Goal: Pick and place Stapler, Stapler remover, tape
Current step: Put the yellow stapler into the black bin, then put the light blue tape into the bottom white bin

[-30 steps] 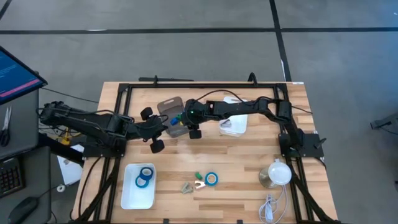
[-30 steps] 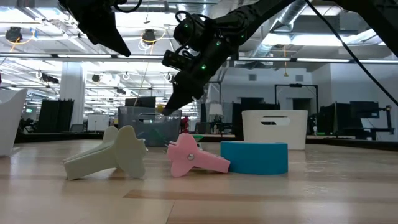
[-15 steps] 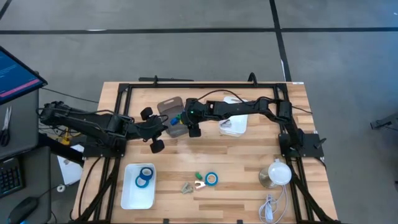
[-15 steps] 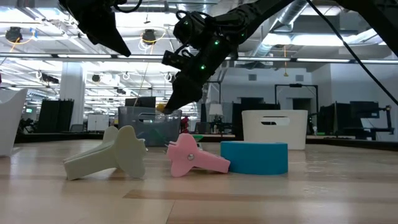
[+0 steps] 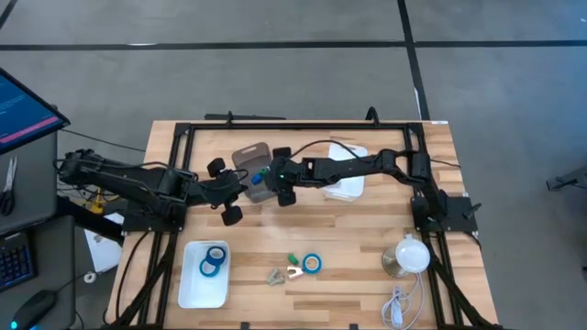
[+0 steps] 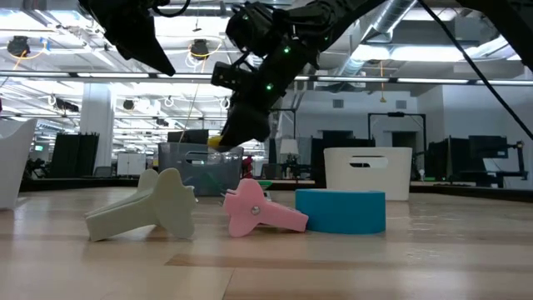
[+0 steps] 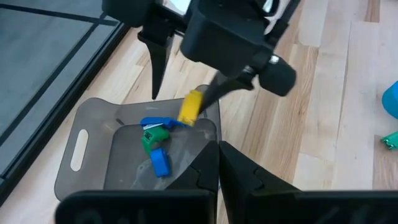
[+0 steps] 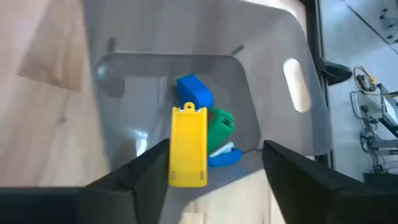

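Jaws of right gripper point(image 8: 208, 163) spread wide — yellow stapler point(image 8: 188, 146) between, above grey bin point(image 8: 273, 106).

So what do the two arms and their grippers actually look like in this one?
Both arms are black and jointed, with black cabling along them. The right arm shows a small green light near its wrist. The right gripper has two flat dark tapered fingers; the left gripper has two matte black ones.

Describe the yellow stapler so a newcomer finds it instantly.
Find the grey translucent bin at the table's far middle, where both arms meet. The right gripper stands open over it, and the yellow stapler sits between its fingers above the bin. It is the only yellow piece; those under it are blue and green.
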Tool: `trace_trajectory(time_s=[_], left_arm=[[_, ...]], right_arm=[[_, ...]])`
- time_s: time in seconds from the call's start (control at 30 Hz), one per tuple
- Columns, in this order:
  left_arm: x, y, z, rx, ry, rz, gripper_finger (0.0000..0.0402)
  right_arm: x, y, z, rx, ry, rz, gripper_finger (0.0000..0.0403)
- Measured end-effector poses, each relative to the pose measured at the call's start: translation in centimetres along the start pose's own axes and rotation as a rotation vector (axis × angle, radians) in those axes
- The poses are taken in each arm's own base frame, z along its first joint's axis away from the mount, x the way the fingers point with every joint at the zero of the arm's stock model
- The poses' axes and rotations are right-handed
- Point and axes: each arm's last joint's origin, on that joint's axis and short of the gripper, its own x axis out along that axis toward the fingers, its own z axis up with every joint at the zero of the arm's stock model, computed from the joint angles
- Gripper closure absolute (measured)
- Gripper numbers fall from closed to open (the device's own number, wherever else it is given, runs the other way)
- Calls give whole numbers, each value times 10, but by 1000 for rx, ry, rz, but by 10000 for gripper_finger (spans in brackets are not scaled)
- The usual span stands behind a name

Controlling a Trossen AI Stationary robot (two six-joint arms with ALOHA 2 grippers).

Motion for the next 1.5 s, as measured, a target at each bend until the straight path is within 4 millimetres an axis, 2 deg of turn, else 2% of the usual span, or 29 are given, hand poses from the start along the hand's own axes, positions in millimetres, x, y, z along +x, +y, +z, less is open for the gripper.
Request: trace_trajectory(time_s=[0.1, 0.27, 0.53, 0.73, 0.8, 0.9, 1.03, 1.23, 1.37, 1.5], left_arm=[[0, 0, 0, 0, 0, 0, 400], [0, 0, 0, -3, 0, 0, 400], [0, 0, 0, -3, 0, 0, 400], [0, 0, 0, -3, 0, 0, 400], [0, 0, 0, -3, 0, 0, 400], [0, 0, 0, -4, 0, 0, 400], [0, 0, 0, -4, 0, 0, 400], [0, 0, 0, -3, 0, 0, 400], [0, 0, 0, -3, 1, 0, 400], [0, 1, -2, 7, 17, 5, 400]], right_arm=[[0, 1, 2, 61, -47, 63, 131], [1, -7, 6, 260, -163, 162, 128], [-4, -46, 15, 608, -259, 181, 147], [-3, -65, 3, 830, -236, 493, 149], [-1, -69, -3, 861, -219, 542, 150], [0, -71, -4, 818, -225, 481, 150], [-2, -62, 3, 679, -244, 403, 150], [-8, -34, 17, 419, -248, 410, 159], [-17, -8, 20, 301, -165, 457, 202], [-21, 5, 11, 207, -19, 466, 285]])
